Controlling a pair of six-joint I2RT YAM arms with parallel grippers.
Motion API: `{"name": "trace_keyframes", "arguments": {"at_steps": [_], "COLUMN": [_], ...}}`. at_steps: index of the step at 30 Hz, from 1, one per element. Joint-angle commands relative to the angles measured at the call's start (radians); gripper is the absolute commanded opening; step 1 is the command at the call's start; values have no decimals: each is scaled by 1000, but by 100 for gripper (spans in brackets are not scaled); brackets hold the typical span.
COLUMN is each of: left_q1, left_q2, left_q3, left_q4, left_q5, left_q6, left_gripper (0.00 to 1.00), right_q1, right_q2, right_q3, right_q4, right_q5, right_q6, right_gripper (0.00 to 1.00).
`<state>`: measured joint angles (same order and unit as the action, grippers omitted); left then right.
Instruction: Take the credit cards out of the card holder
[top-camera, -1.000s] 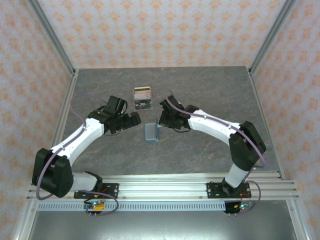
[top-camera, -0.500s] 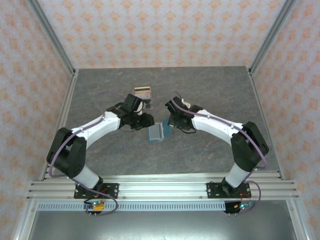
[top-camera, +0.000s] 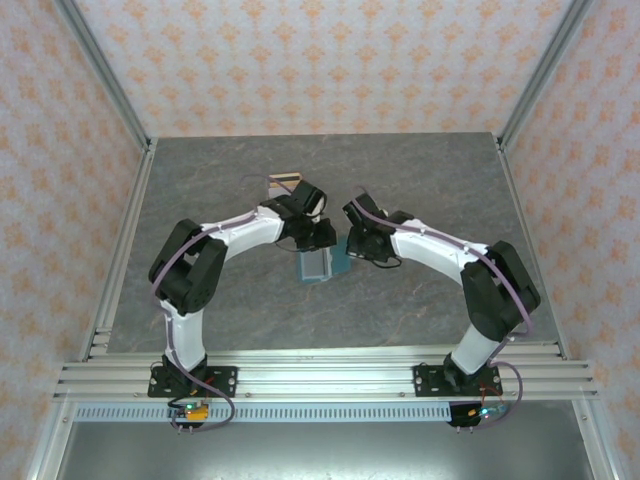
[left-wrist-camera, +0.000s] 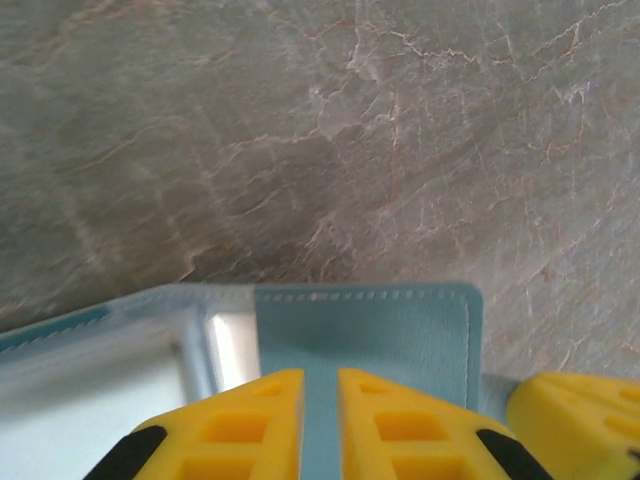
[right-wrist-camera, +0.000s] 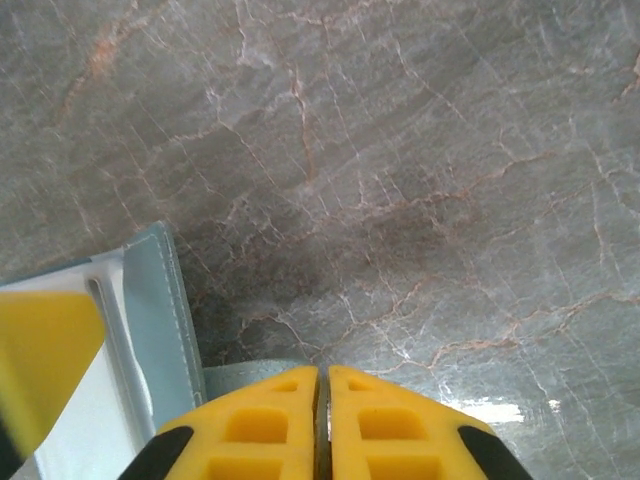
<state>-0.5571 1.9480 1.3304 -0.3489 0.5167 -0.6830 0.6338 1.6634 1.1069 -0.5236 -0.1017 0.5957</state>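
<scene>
On a grey marbled table (top-camera: 200, 190) walled in orange-print paper, the left gripper (left-wrist-camera: 320, 420) is over one panel of the blue-grey card holder (left-wrist-camera: 400, 330), with its yellow fingers slightly apart and holding nothing. The right gripper (right-wrist-camera: 323, 420), pressed together, appears to be nipping the holder's side tab. With loose credit cards (top-camera: 285, 183) lying just beyond the left arm, the step is likely calling for the left gripper to close on its panel and both grips to ease gently apart, spreading the panels without slipping off.
</scene>
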Motion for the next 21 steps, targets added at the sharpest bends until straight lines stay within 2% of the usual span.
{"name": "trace_keyframes", "arguments": {"at_steps": [1, 3, 6, 9, 11, 15, 21], "left_q1": [-19, -25, -39, -50, -52, -53, -54], "left_q2": [53, 83, 120, 139, 146, 149, 119], "left_q3": [59, 84, 121, 130, 121, 104, 104], "left_q4": [-31, -53, -96, -118, -114, -111, -114], "left_q5": [-1, -1, -9, -27, -26, -36, -36], "left_q6": [3, 10, 31, 43, 41, 45, 54], "left_gripper": [15, 13, 12, 11, 11, 7, 5], "right_q1": [-3, -3, -3, -3, -2, -3, -3], "right_q2": [-40, -85, -152, -187, -187, -151, -101], "right_q3": [-19, -20, -25, -39, -63, -124, -179], "right_q4": [-30, -62, -69, -48, -8, 96, 196], "right_q5": [35, 109, 138, 89, 21, -104, -166], "right_q6": [13, 45, 51, 47, 49, 94, 143], "right_gripper": [17, 25, 38, 39, 37, 21, 12]}}
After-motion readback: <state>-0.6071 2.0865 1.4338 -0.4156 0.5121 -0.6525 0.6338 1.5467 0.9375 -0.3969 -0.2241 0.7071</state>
